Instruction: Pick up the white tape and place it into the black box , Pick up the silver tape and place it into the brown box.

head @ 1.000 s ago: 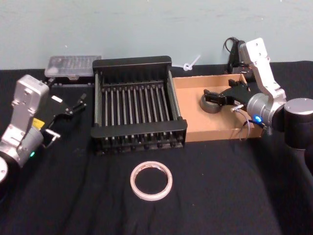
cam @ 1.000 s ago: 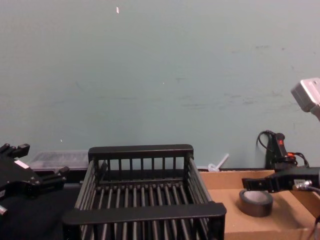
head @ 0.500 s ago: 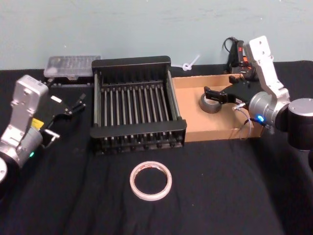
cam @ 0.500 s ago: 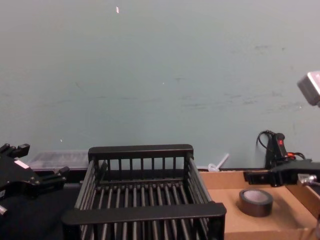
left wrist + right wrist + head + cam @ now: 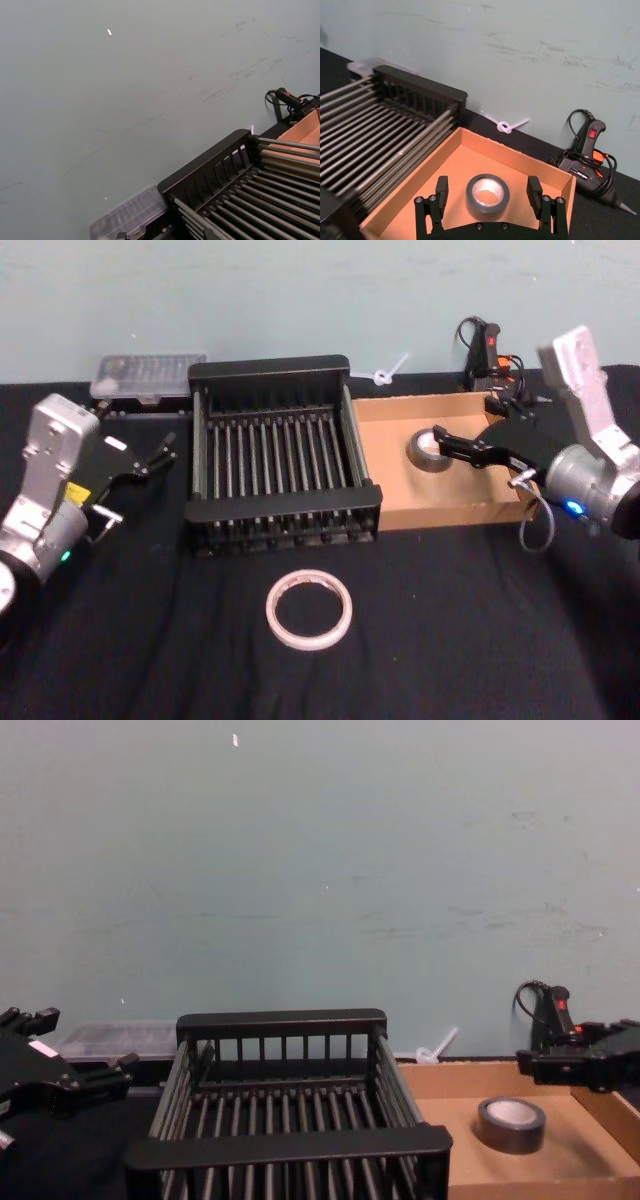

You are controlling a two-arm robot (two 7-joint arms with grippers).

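In the head view, the silver tape [image 5: 430,450] lies flat inside the brown box [image 5: 395,495], and the right pincer [image 5: 462,447] hangs over the box just beside it, fingers spread apart and holding nothing. The white tape [image 5: 309,609] lies on the black table [image 5: 450,640] in front of the black box [image 5: 272,455]. The left pincer [image 5: 150,455] waits on the left side of the black box, fingers apart and holding nothing.

In the right wrist view, the two fingers [image 5: 441,192] stand on both sides of the silver tape [image 5: 488,193], not touching it.

In the chest view, the silver tape [image 5: 511,1123] rests on the floor of the brown box [image 5: 470,1140].
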